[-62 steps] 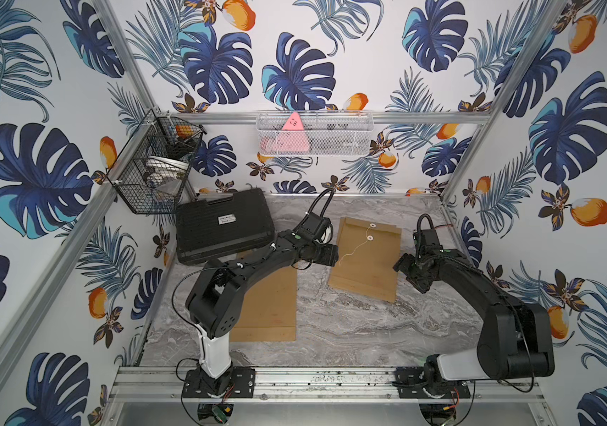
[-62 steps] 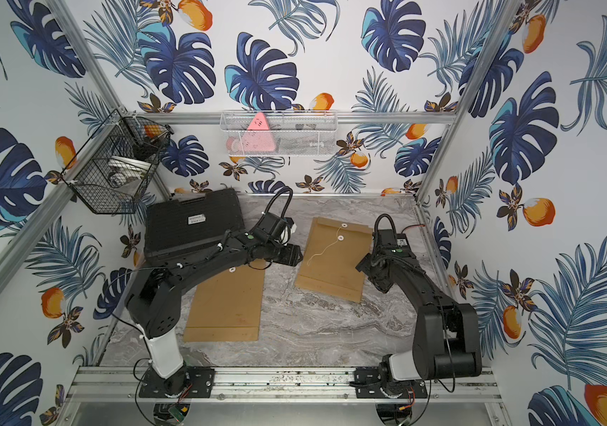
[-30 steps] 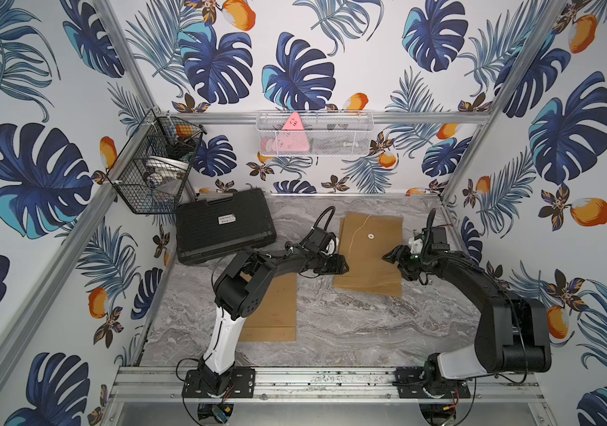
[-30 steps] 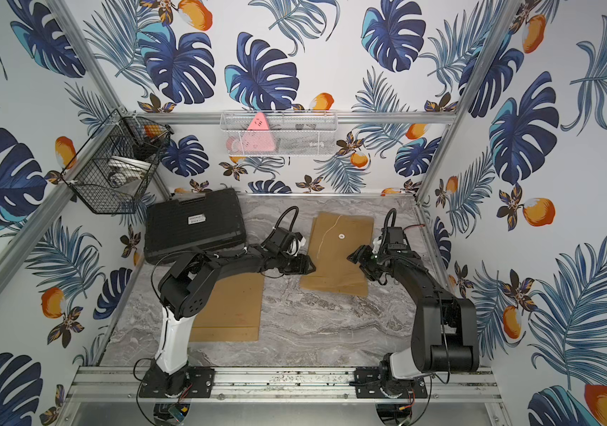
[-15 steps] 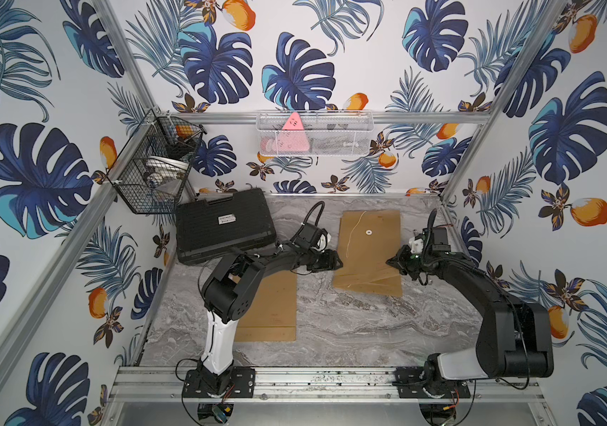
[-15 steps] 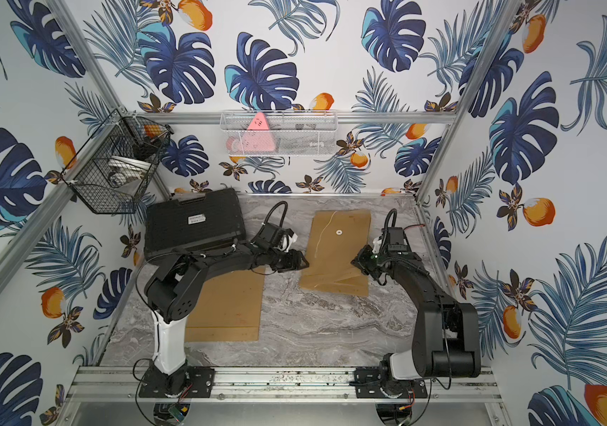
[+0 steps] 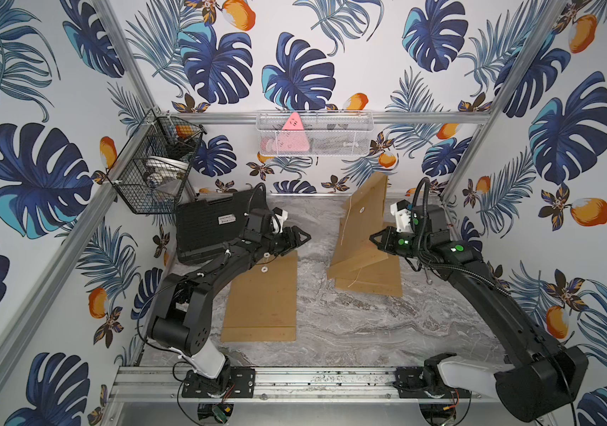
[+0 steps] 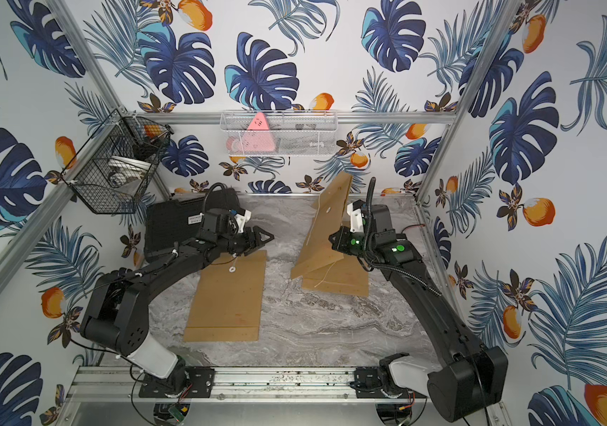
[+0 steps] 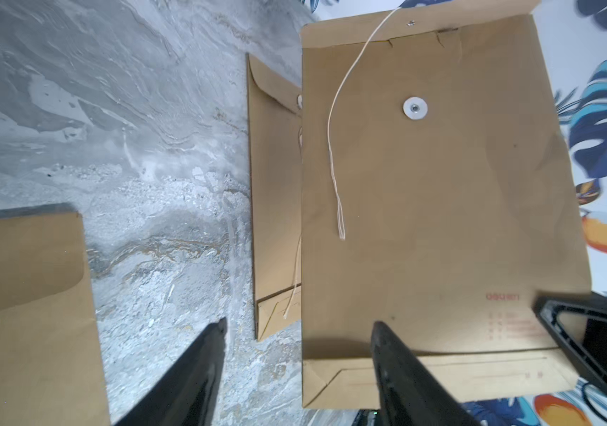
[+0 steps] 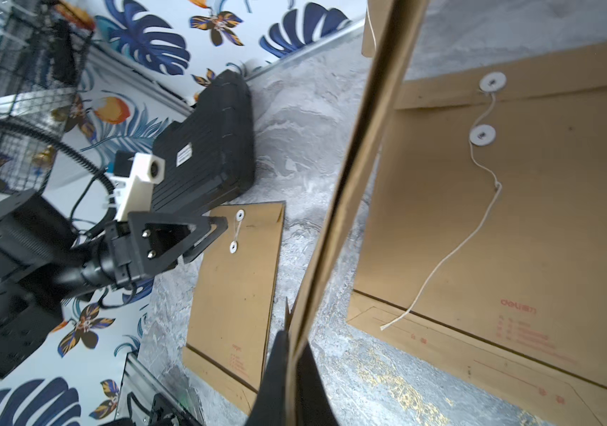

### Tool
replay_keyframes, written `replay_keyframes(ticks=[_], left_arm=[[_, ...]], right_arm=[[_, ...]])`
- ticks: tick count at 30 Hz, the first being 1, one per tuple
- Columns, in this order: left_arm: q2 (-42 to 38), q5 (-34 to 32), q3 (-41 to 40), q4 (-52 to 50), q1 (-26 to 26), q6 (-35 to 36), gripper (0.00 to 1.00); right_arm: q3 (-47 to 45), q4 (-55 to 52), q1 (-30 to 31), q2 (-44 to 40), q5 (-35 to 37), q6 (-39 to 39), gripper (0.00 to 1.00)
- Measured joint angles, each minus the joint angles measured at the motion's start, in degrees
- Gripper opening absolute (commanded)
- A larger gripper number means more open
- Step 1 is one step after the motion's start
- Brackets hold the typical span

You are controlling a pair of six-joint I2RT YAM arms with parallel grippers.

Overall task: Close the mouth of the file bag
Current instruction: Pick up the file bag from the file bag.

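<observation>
Your right fingers have just clamped shut on the file bag by its side edge and tipped it from flat to standing, over a second bag on the desk. Its flap is still open, its string dangling. Your left fingers hang open and empty nearby, with bare desk between for approach.

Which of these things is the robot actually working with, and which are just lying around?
In use: lifted file bag, right gripper clamped on it, its string, open left gripper.
Idle: flat file bag beneath, flat file bag under left arm, black case, black wire basket, white wire basket.
</observation>
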Motion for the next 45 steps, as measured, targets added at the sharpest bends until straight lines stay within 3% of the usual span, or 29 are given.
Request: replay_keyframes(ticks=[6,11,18,22,29,38,45], left_arm=[[-1.53,4.04,-3.98,14.21,3.39,-9.66,0.73],[-1.4,6.8,-4.72,27.39,3.65,-18.38,0.71],[-1.38,8.15,-3.65,42.25,4.17,-27.93,0.56],[-1.9,9.6,-2.93,47.69,5.9,-31.67,0.58],[-3.26,11.41,-4.52,54.95,13.11,-35.34,0.66],[-1.33,11.74,-2.43,61.81,13.16,-38.25,0.67],[-0.63,11.63,-1.62,54.14,10.84,-32.09,0.67]], right_arm=[[1.55,-0.61,3.1,-8.31,-6.25,-4.52,0.0],[-4.61,8.98,3.37,-15.23,-14.03,-4.92,0.0],[-9.7,20.94,3.34,-15.89,-19.43,-3.67,0.0],[-10.84,25.27,3.32,-15.41,-20.65,-2.64,0.0],[-11.3,26.99,2.62,-16.22,-22.97,-1.2,0.0],[-9.57,27.34,1.53,-15.04,-24.46,-1.16,0.0],[-9.31,27.78,1.51,-14.53,-25.62,-1.14,0.0]])
